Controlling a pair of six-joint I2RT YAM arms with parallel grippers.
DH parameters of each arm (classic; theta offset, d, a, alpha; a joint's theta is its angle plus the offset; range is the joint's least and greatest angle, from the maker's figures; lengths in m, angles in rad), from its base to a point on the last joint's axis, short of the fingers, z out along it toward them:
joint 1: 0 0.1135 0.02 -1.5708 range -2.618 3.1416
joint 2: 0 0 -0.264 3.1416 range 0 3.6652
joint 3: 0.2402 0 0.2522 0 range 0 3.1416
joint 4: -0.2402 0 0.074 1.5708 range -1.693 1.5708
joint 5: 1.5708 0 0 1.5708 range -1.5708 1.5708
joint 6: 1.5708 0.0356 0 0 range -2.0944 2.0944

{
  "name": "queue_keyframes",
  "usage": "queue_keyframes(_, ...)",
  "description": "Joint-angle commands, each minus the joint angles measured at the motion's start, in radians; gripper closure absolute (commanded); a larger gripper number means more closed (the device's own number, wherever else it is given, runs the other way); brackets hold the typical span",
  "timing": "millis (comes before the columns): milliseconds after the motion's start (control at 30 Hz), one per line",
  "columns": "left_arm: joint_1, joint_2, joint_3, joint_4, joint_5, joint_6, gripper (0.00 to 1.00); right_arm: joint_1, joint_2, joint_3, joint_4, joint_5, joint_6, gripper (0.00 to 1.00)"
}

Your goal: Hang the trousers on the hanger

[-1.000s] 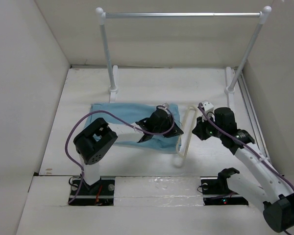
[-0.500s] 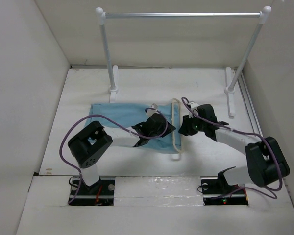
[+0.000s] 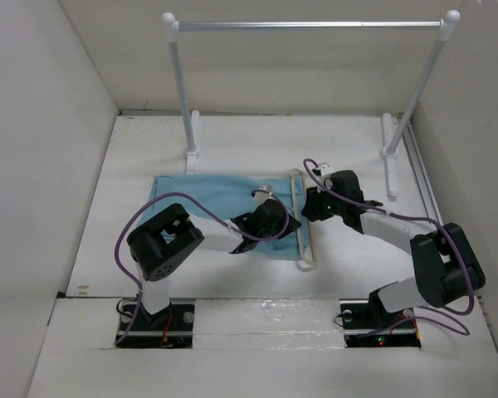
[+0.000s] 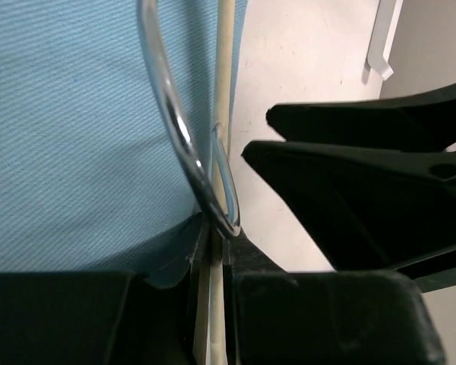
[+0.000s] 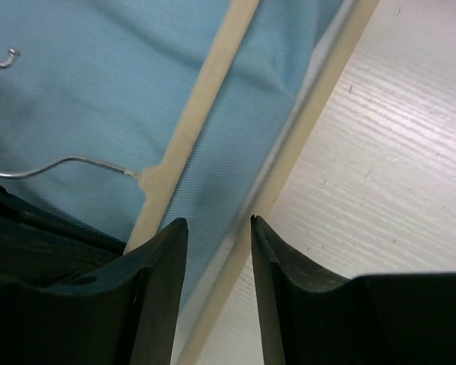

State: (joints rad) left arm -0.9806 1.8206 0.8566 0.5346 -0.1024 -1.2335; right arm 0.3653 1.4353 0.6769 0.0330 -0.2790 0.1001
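Note:
The sky-blue trousers [image 3: 203, 192] lie flat on the table. The beige hanger [image 3: 306, 240] lies over their right end. My left gripper [image 3: 287, 222] is shut on the hanger's bar [image 4: 223, 91] just below the wire hook [image 4: 163, 99], over the cloth [image 4: 76, 129]. My right gripper [image 3: 310, 207] is open, close beside the left one. In the right wrist view its fingers [image 5: 216, 228] straddle the hanger's outer bar [image 5: 319, 99] and blue cloth [image 5: 99, 84]; the hooked bar [image 5: 201, 106] runs to the left.
A white-posted metal clothes rail [image 3: 307, 26] stands at the back, its feet [image 3: 191, 152] behind the trousers. White walls close in the left, right and back. The two grippers are almost touching; the right one's black fingers [image 4: 349, 182] show in the left wrist view.
My right arm swung in from the right until its open gripper reached the hanger. The left gripper drew the hanger left, from beside the trousers onto their right end.

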Motion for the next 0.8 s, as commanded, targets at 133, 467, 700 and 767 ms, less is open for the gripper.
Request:
queue_keyframes(133, -0.007, -0.004, 0.018, -0.004, 0.000, -0.009, 1.00, 0.015, 0.045, 0.043, 0.039, -0.003, -0.027, 0.57)
queue_keyframes(467, -0.007, -0.046, 0.002, -0.065, -0.026, 0.025, 1.00, 0.053, 0.123, -0.003, 0.110, -0.026, 0.079, 0.56)
queue_keyframes(700, -0.007, -0.053, 0.018, -0.102, -0.059, 0.065, 1.00, 0.089, 0.151, -0.034, 0.174, -0.074, 0.151, 0.62)
queue_keyframes(767, -0.007, -0.053, 0.025, -0.120, -0.074, 0.084, 1.00, 0.089, 0.146, -0.043, 0.188, -0.094, 0.159, 0.87)
